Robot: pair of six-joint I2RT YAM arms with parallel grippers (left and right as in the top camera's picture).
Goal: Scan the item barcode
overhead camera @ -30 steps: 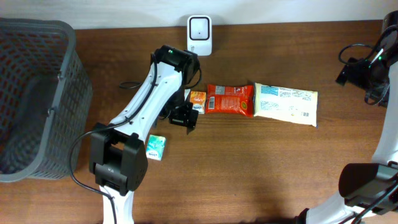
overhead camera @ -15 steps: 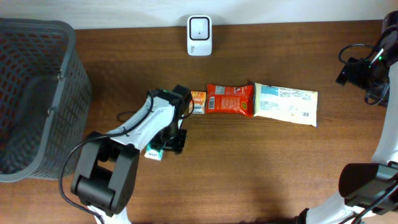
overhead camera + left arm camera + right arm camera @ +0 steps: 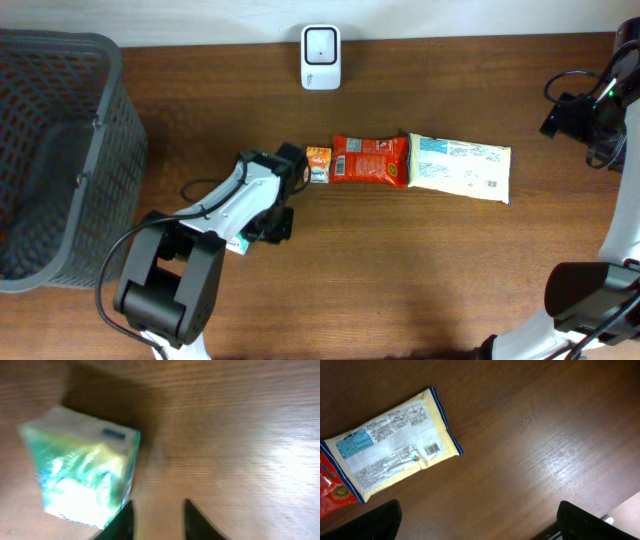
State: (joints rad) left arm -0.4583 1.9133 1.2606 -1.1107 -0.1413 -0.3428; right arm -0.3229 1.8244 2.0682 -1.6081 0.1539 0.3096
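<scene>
A small green and white packet (image 3: 85, 477) lies on the wooden table, tilted, just left of my left gripper (image 3: 159, 510). The left fingers (image 3: 122, 522) stand narrowly apart with only bare wood between them; the left one touches the packet's lower corner. From above, the left gripper (image 3: 268, 225) covers most of that packet (image 3: 234, 243). The white scanner (image 3: 320, 44) stands at the table's far edge. My right gripper (image 3: 477, 525) hangs wide open over bare wood at the far right (image 3: 580, 112).
A row of an orange packet (image 3: 318, 163), a red packet (image 3: 370, 160) and a pale yellow packet (image 3: 460, 168) lies mid-table. The yellow packet's barcode (image 3: 433, 449) faces up. A dark mesh basket (image 3: 95, 130) fills the left side.
My left arm swung from beside the orange packet down to the green packet, and its jaws narrowed from wide open. The green packet shifted slightly left. The right arm stayed still.
</scene>
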